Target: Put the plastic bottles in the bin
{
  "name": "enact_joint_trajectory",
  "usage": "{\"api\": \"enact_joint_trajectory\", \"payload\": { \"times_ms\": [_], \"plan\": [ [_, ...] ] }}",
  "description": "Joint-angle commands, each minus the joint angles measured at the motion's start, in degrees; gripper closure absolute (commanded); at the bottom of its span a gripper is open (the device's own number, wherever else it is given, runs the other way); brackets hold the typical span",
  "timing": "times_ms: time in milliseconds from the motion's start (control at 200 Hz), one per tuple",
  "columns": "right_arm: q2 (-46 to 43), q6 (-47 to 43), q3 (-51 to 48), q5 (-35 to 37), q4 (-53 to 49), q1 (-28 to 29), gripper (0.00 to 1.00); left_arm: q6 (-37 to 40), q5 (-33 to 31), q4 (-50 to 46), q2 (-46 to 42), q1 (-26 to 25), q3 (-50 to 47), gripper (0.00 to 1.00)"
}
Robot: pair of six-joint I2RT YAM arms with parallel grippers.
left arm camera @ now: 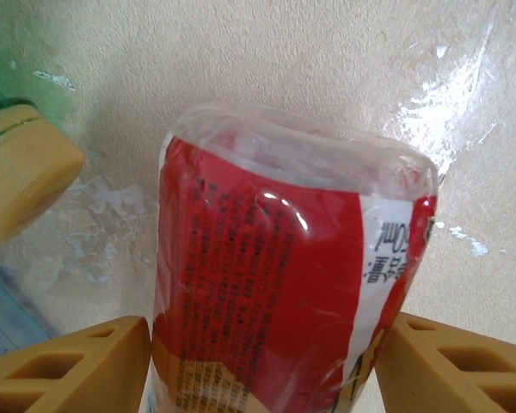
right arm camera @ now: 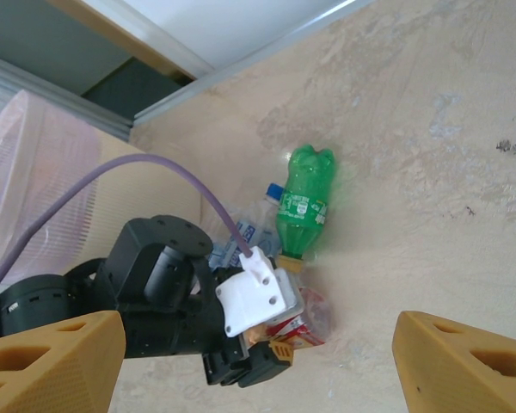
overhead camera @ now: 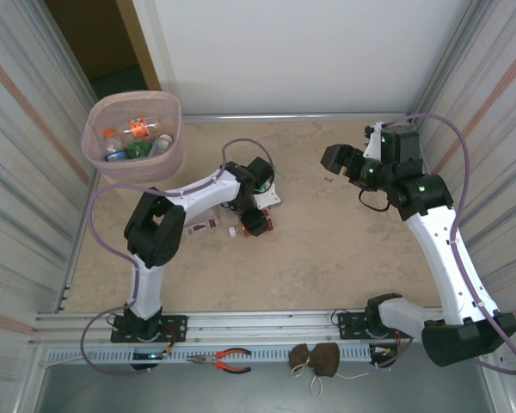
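Note:
A clear plastic bottle with a red label (left arm camera: 284,275) lies on the table, and my left gripper (left arm camera: 267,370) is still part open around it, one finger on each side. From above, the left gripper (overhead camera: 256,221) sits low at the table's middle. Beside it lie a green bottle (right arm camera: 303,202) with an orange cap (left arm camera: 21,181) and a clear blue-capped bottle (right arm camera: 265,205). Another small bottle (overhead camera: 202,227) lies just in front of that forearm. The pale-pink bin (overhead camera: 103,159) stands at the far left with several bottles inside. My right gripper (overhead camera: 335,159) hangs open and empty, above the table.
Corrugated metal walls close in both sides, with a white wall behind. Red-handled pliers (overhead camera: 228,360) and two brown pouches (overhead camera: 316,360) lie on the front rail. The left arm's purple cable (right arm camera: 163,168) arcs between the bin (right arm camera: 26,189) and the bottles.

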Motion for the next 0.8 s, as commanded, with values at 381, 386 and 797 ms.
{"api": "enact_joint_trajectory", "payload": {
  "times_ms": [381,386,797],
  "plan": [
    [-2.5,0.0,0.0,-0.2,-0.6,-0.4,0.20,-2.4,1.9,-0.7,-0.3,-1.1,-2.1,0.28],
    [-2.5,0.0,0.1,-0.2,-0.7,-0.4,0.20,-2.4,1.8,-0.7,-0.3,-1.1,-2.1,0.28],
    [-2.9,-0.1,-0.4,-0.1,-0.6,-0.4,0.20,-3.2,2.0,-0.6,0.5,-1.5,-2.2,0.32]
  ]
}}
